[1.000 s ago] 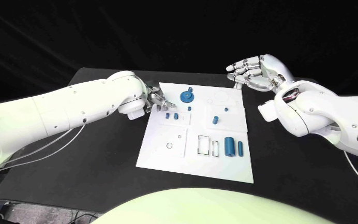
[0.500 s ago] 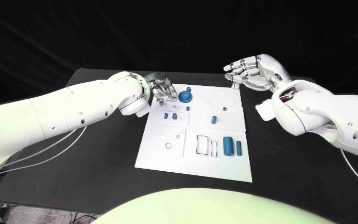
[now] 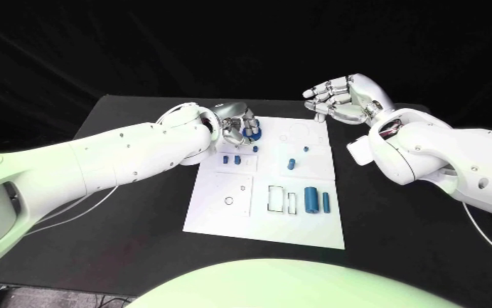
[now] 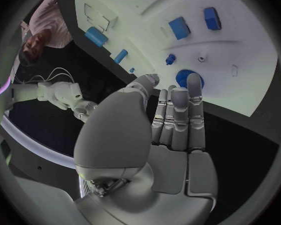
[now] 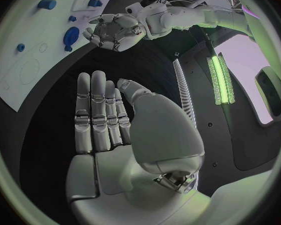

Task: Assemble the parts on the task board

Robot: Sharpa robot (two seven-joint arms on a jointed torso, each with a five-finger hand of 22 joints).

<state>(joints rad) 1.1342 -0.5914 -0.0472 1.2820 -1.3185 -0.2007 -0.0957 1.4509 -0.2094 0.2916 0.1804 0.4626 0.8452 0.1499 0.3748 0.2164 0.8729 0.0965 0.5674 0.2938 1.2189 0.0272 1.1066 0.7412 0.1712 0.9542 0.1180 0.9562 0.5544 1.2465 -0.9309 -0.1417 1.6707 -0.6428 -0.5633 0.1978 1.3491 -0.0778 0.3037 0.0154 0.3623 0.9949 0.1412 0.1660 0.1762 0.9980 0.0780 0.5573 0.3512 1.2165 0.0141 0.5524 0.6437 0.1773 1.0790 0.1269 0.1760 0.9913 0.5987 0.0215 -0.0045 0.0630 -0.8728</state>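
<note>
The white task board (image 3: 220, 205) lies in the middle of the black table. A blue gear (image 3: 255, 134) stands near its far edge. My left hand (image 3: 236, 124) hovers right beside the gear, fingers bent and side by side, holding nothing. In the left wrist view the fingertips (image 4: 179, 96) reach the gear's (image 4: 189, 79) rim; I cannot tell whether they touch it. Two small blue blocks (image 3: 232, 158), a peg (image 3: 290, 163) and two cylinders (image 3: 317, 200) rest on the board. My right hand (image 3: 343, 99) hangs open beyond the board's far right corner.
Empty outlined slots (image 3: 278, 198) and a small ring hole (image 3: 232, 199) mark the board's near half. Black table (image 3: 123, 208) surrounds the board on all sides. In the right wrist view my left hand (image 5: 115, 32) sits by the gear (image 5: 71, 35).
My left hand has moved from the board's left edge toward its far edge, up to the blue gear. The right hand has barely shifted.
</note>
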